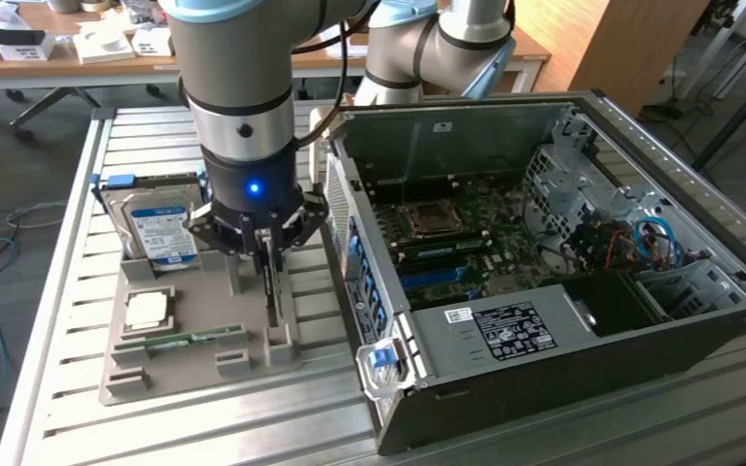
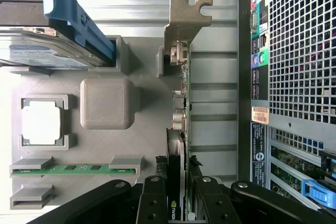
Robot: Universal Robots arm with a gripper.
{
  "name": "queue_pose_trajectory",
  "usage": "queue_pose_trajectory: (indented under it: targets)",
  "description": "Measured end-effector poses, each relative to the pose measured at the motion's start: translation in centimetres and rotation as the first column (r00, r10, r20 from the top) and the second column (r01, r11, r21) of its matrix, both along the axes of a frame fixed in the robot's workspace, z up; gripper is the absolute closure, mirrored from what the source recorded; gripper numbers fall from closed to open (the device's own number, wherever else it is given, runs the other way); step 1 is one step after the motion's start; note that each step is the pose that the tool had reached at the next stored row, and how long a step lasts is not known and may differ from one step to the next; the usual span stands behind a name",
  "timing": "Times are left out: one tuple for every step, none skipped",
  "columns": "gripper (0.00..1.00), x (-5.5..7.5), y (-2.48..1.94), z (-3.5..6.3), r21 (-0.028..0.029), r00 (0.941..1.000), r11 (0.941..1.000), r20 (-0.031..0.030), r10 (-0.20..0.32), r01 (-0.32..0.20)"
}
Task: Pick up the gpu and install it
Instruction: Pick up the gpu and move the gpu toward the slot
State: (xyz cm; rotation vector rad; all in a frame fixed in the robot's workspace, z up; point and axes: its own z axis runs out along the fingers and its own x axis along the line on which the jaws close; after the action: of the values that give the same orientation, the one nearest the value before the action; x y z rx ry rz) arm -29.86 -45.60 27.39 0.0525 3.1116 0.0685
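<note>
Over the grey plastic parts tray (image 1: pixel 191 364) (image 2: pixel 142 129), that's where my black two-fingered gripper (image 1: pixel 267 257) (image 2: pixel 178 203) is, pointing straight down; the thing I'm after, the thin flat black gpu (image 1: pixel 271 296) (image 2: pixel 181 124) with the silvery-grey metal bracket (image 2: pixel 185 22) on one end, is held upright above that tray, directly under me and running lengthwise between my fingers (image 2: pixel 155 205); the wrist view has a finger sitting tight against each face of the card, so I'd call it clamped on the gpu, near the end away from the bracket; the card looks upright and its lower edge looks clear of the tray.

Rest of the tray, for reference: boxy silver hard drive (image 1: pixel 159 228) (image 2: pixel 47 51) with a blue-white label and a blue plastic rail, a square silver processor chip (image 1: pixel 149 309) (image 2: pixel 42 121), a small green memory stick (image 1: pixel 179 340) (image 2: pixel 73 169); all apart from the gpu.

Open black computer case (image 1: pixel 503 126) (image 2: pixel 294 51) lies on its side just beside the tray, on the exterior view's right; both sit on a slatted aluminium table (image 1: pixel 152 136).
</note>
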Motion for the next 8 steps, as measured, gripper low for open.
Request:
queue_pose_trajectory:
  targets:
    - [0.74,0.0,0.0,0.0,0.0,1.0,1.0,-0.0001,0.0,0.0]
    - [0.74,0.0,0.0,0.01,-0.0001,1.0,1.0,-0.0001,0.0,0.0]
    - [0.74,0.0,0.01,0.02,-0.0002,1.0,1.0,-0.0001,0.001,-0.001]
    - [0.74,0.0,0.01,0.02,-0.0001,1.0,1.0,-0.0001,0.001,-0.001]
    - [0.74,0.0,0.02,0.01,0.0,1.0,1.0,-0.0001,0.001,-0.001]
    - [0.74,0.0,0.02,0.01,0.0,1.0,1.0,0.0,0.001,-0.001]
    - [0.74,0.0,0.02,0.01,0.0,1.0,1.0,0.0,0.001,-0.001]
    - [0.74,0.0,0.03,0.01,0.0,1.0,1.0,0.0,0.002,-0.002]
